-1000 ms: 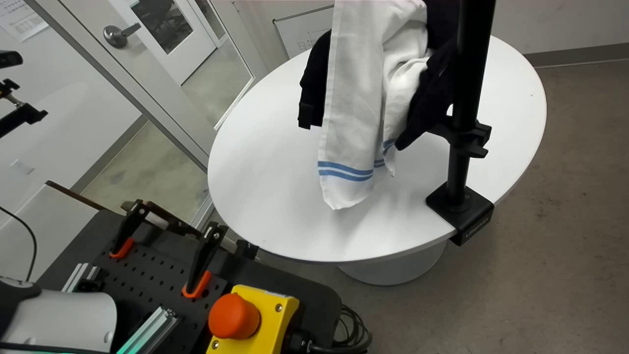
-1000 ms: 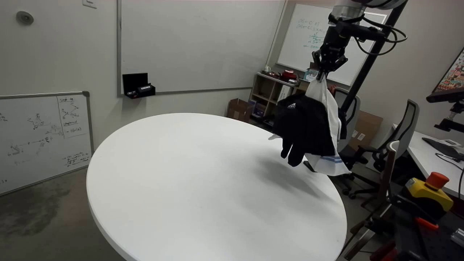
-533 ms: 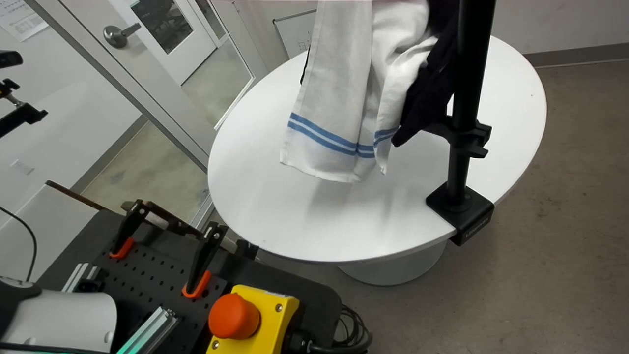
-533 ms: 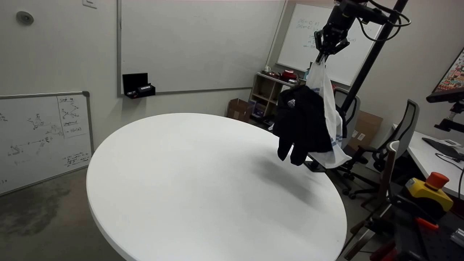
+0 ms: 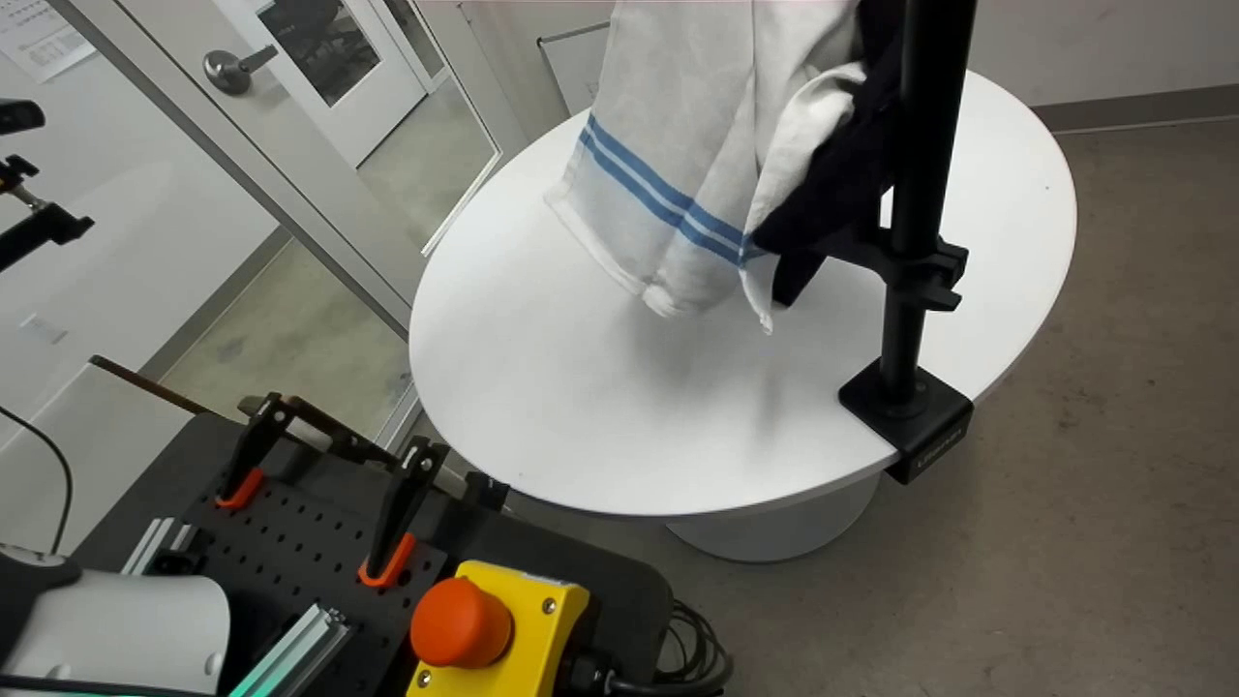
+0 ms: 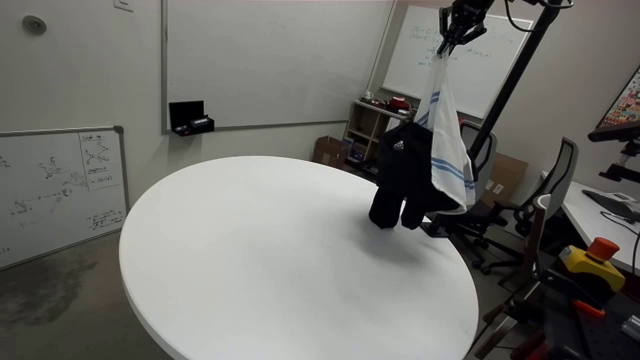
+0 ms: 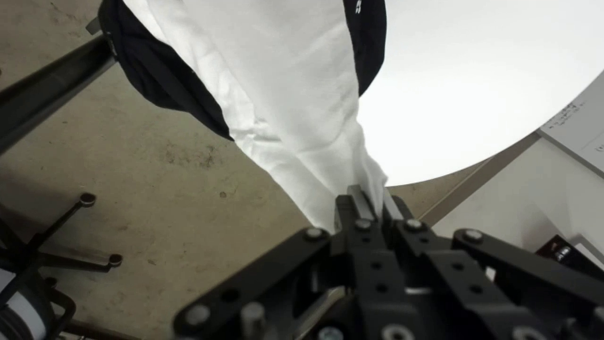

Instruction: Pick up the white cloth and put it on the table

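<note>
The white cloth with blue stripes [image 5: 678,145] hangs above the round white table [image 5: 542,407]. My gripper [image 6: 443,52] is shut on its top end, high over the table's edge, and the cloth [image 6: 448,150] hangs down from it. In the wrist view the cloth [image 7: 292,85] runs between the fingertips [image 7: 373,203]. A black garment with a white logo [image 6: 407,170] hangs against the cloth, its lower ends near the tabletop; how it is held up is hidden. The gripper is out of view in an exterior view where only the lower cloth shows.
A black pole [image 5: 934,126] is clamped to the table's edge, close beside the cloth and black garment. A black bench with clamps and a yellow emergency-stop box [image 5: 523,620] stands beside the table. Office chairs [image 6: 555,175] stand behind the table's edge.
My gripper has moved up with the cloth's top end. The striped lower end has risen and swung, and more white cloth shows above the black garment. The garment has shifted slightly.
</note>
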`<state>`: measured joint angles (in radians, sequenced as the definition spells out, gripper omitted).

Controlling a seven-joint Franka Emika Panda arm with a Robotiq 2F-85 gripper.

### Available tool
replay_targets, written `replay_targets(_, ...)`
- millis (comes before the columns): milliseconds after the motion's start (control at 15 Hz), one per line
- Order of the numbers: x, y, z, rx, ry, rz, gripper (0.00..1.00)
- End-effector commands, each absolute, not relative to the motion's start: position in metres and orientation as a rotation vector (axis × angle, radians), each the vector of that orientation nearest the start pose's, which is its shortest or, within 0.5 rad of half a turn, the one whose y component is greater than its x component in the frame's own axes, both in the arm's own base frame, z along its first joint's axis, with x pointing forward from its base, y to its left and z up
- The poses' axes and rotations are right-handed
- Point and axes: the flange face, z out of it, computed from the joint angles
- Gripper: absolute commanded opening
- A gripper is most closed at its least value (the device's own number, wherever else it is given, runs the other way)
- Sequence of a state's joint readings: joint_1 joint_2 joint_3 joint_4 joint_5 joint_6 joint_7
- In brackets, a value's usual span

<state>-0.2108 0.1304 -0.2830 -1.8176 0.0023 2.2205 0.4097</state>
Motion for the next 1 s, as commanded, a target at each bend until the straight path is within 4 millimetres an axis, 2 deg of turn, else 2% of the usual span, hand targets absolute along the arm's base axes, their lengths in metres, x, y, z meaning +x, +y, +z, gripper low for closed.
replay_targets(0, 0.552, -0.287, 0.528, -2.805, 1.333, -0.504, 0.01)
replay_targets(467, 0.543, -0.273, 0.576, -2.784, 1.248, -0.633, 0.01)
replay_targets(933, 0.527, -0.25, 0.626, -2.732, 1.15, -0.71, 0.01)
